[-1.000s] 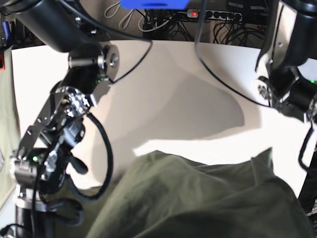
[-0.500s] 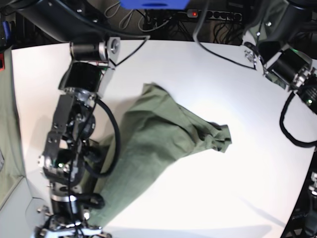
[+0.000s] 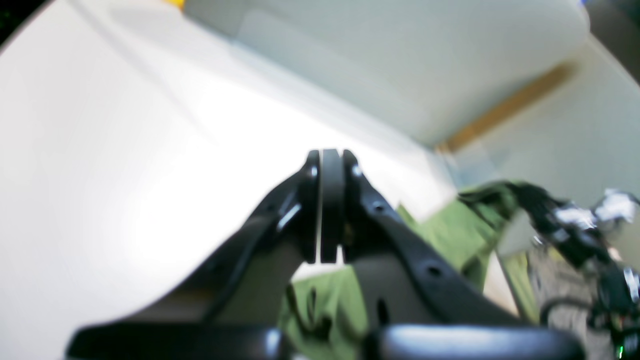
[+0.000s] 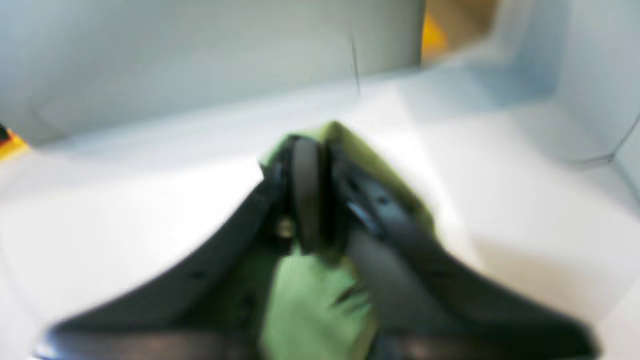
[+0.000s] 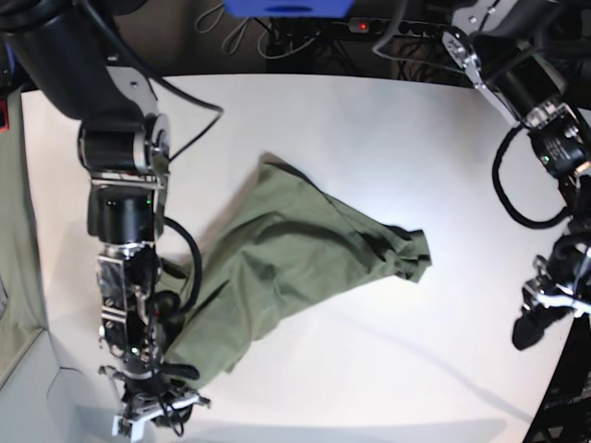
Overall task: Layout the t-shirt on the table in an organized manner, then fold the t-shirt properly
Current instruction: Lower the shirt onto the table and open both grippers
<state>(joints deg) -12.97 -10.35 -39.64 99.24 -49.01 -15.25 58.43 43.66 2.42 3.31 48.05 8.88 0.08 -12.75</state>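
Note:
The olive-green t-shirt (image 5: 295,249) lies crumpled in a slanted heap on the white table (image 5: 369,138), left of the middle. My right gripper (image 5: 152,406) is at the table's near left edge, shut on the shirt's lower corner. The blurred right wrist view shows the gripper (image 4: 312,195) closed with green cloth (image 4: 310,305) around the fingers. My left gripper (image 5: 536,318) hangs at the table's right edge, well away from the shirt. In the left wrist view the gripper (image 3: 327,200) is shut with nothing in it, and part of the shirt (image 3: 450,235) shows behind it.
A green cloth strip (image 5: 9,231) hangs past the table's left edge. A power strip and cables (image 5: 406,32) lie behind the far edge. The right arm's links (image 5: 125,185) stand over the table's left side.
The shirt, held up near the camera a second ago, lies on the table. The right gripper has come down toward the table. The left gripper has come down into view at the right.

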